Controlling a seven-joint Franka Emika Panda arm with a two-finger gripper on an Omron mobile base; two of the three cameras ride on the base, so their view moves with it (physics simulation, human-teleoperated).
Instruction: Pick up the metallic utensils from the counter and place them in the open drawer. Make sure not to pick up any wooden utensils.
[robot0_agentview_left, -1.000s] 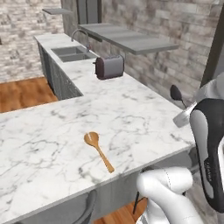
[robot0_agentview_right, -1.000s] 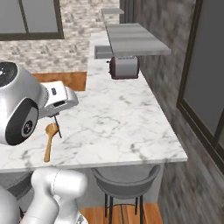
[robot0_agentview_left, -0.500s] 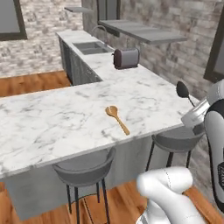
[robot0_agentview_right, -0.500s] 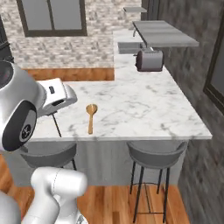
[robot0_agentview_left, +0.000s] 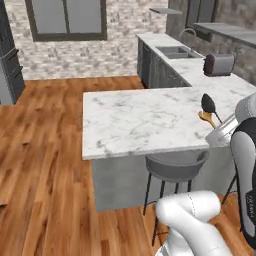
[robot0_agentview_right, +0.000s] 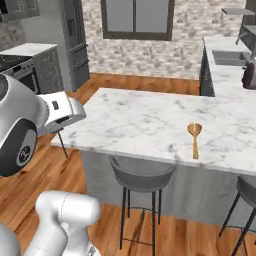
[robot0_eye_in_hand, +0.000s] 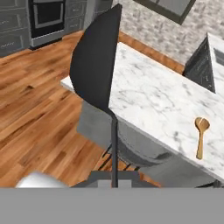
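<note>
Held close before the hand camera: a dark metallic spoon, round head up, slim stem running down into the gripper, which was closed on it. In the left base view, same spoon raised beside the arm over the counter edge. Below and beyond, a grey bar stool tucked under the white marble counter. Farther along the slab, a wooden spoon lying flat, well apart from the gripper. Farthest back, a sink and a toaster.
</note>
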